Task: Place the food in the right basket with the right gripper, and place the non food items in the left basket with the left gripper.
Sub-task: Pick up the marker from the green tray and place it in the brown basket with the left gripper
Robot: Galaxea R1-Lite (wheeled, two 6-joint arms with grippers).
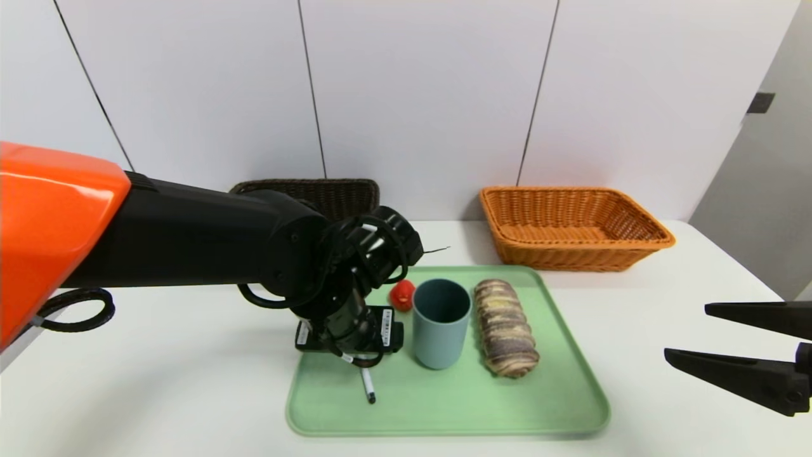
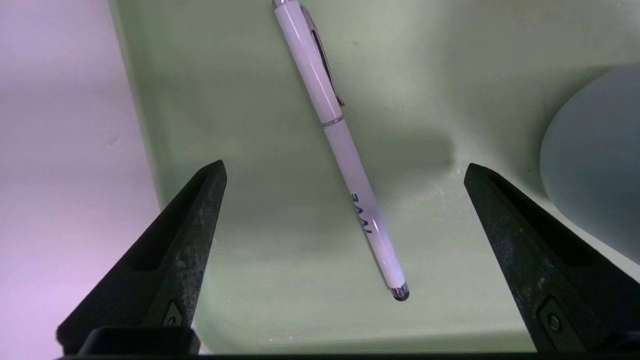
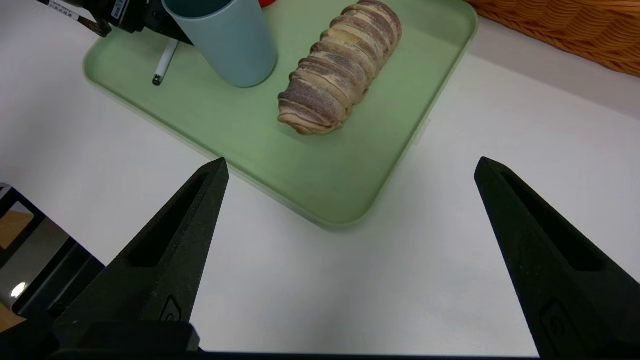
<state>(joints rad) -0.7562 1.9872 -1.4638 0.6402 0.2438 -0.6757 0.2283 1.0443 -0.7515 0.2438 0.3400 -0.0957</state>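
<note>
Nothing sorted yet, by the look of it. The orange wicker basket [image 1: 574, 225] at about one o'clock on the table shows a bare floor, and the dark brown wicker basket [image 1: 317, 193] at eleven o'clock is mostly hidden behind the left arm, so what it holds cannot be told.

Everything in sight sits on the pale green plastic tray [image 1: 444, 406] at the centre. The white pen with a dark tip [image 2: 345, 150] lies flat at the tray's nine o'clock side. The grey-blue cylindrical cup [image 1: 441, 330] stands upright in the middle, and the long striped brown bread loaf [image 1: 504, 327] lies just beside it at three o'clock. A small red item [image 1: 401, 294] peeks out at the cup's ten o'clock; what it is cannot be made out.

The left gripper [image 2: 345, 170] hangs over the pen, pointing steeply down, jaws spread wide with the barrel lying between them and not touched. So the step in hand reads as the first non-food pick.

The right gripper [image 3: 350, 167] waits at four o'clock off the tray, jaws apart and holding nothing, aimed toward the loaf.

Still to do, as I judge it: pen and cup to the left basket, loaf to the right basket, and the red item to whichever basket suits it.
</note>
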